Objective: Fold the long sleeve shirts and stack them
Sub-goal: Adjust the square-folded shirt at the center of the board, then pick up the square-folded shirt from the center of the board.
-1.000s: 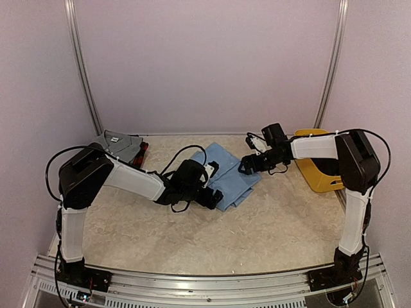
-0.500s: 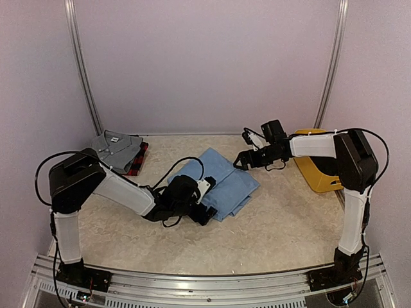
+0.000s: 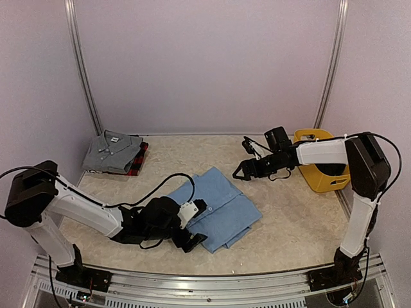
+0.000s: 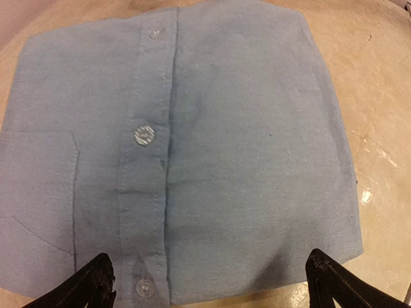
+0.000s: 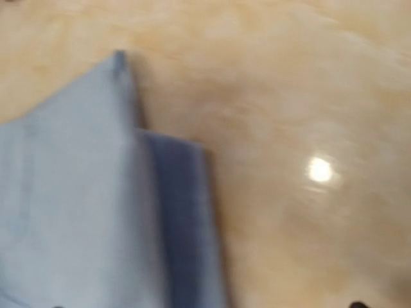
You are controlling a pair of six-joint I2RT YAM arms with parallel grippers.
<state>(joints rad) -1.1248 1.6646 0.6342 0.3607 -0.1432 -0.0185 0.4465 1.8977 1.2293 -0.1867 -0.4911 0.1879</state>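
While yellow basket (image 3: 311, 173) stands far right, light blue shirt (image 3: 221, 202) lies folded

left arm (image 3: 83, 208) / right arm (image 3: 321, 152): white link shells, black joints, loose black cables (image 3: 183, 174). left hand (image 4: 212, 285) / right hand (image 3: 242, 171): black.

Shirts: three: blue shirt (image 3: 218, 204), grey shirt (image 3: 112, 151), plaid shirt (image 3: 140, 160)
Basket (image 3: 319, 178): one
Grippers: two: left gripper (image 3: 198, 223), right gripper (image 3: 241, 172)

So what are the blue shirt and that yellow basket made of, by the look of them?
Blue shirt: woven cloth, probably cotton, matte; fine weave, stitched placket and pearly buttons show. Yellow basket: likely hard plastic, smooth; rigid walls hold their shape.
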